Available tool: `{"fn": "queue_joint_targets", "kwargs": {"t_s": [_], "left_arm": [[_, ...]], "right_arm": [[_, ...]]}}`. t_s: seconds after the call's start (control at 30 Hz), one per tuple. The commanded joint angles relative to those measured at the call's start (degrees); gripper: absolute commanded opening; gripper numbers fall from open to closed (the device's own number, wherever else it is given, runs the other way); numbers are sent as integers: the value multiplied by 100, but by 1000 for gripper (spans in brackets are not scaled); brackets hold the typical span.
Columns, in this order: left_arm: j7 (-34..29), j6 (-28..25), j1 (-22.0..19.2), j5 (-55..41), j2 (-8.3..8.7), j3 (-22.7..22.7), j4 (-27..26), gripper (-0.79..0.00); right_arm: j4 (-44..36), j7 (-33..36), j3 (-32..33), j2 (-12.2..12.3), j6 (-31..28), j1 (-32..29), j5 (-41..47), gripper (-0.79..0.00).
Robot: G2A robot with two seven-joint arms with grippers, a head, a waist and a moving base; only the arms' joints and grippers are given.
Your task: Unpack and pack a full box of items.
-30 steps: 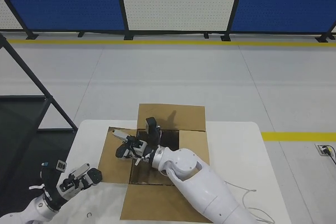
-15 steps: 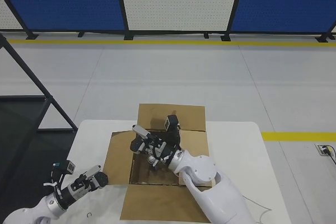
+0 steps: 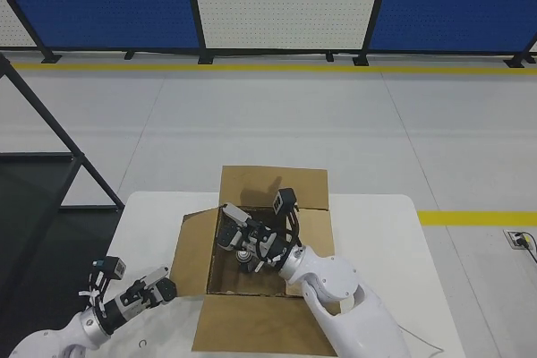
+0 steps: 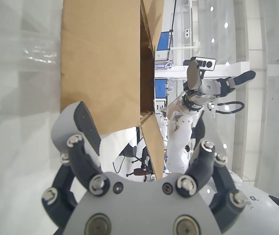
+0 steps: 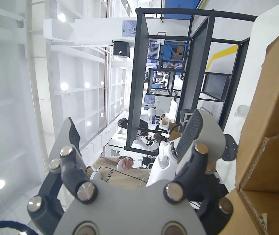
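An open cardboard box [image 3: 273, 186] stands mid-table with its flaps spread; its inside is dark and holds a small round silver object. My right gripper [image 3: 234, 233] hovers over the box's left part, open, with nothing between its fingers [image 5: 191, 133]. Beside it in the right wrist view rises a box flap [image 5: 272, 128]. My left gripper [image 3: 159, 290] sits low over the table's front left, short of the left flap [image 3: 192, 251], open and holding nothing. In the left wrist view, that flap [image 4: 100, 50] stands just beyond the left gripper [image 4: 142, 133], with the right gripper [image 4: 213, 84] farther off.
The white table [image 3: 376, 233] has bare surface to the right of the box and at the front left. A small dark ring-like object [image 3: 141, 344] lies near the front left edge. A black metal rack [image 3: 36, 116] stands beside the table's left.
My right gripper has swung from over the left flap to over the box opening. The left flap has tilted up. My left gripper has shifted slightly toward the box.
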Motion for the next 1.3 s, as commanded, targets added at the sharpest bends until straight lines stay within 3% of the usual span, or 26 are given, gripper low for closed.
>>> {"fn": "queue_joint_targets", "kwargs": {"t_s": [0.0, 0.43, 0.83, 1.03, 1.27], "left_arm": [[11, -91, 21, -53, -1, -26, -46, 0], [-504, -152, 280, -778, 92, -854, -773, 0], [-483, -151, 553, -998, 121, -1282, -1489, 0], [-215, -312, 652, -1216, 107, -1497, -1547, 0], [-87, -457, 836, -1545, 97, -1890, -1283, 0]], "right_arm": [[-13, 18, 25, 6, -1, -14, -7, 0], [-24, 109, 205, 41, -49, -52, 60, 0], [42, 355, 233, 61, 0, -87, 162, 0], [358, 571, -267, -57, 211, 230, 198, 0], [1257, 452, -1031, -352, 419, 939, 185, 0]]}}
